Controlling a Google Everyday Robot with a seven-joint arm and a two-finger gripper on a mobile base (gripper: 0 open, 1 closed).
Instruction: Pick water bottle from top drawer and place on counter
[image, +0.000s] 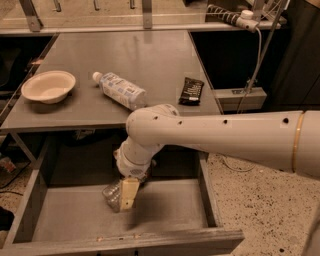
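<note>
The water bottle (111, 193), small, clear and ribbed, lies in the open top drawer (170, 210) left of its middle. My gripper (126, 199) reaches down into the drawer from the big white arm and sits right at the bottle, its cream tip against the bottle's right side. Part of the bottle is hidden behind the gripper. The grey counter (150, 60) lies above and behind the drawer.
On the counter are a white bowl (48, 86) at the left, a bottle with a large white-blue label (120, 91) lying on its side, and a black packet (191, 91) near the right edge. A cable and pole (255, 55) stand to the right.
</note>
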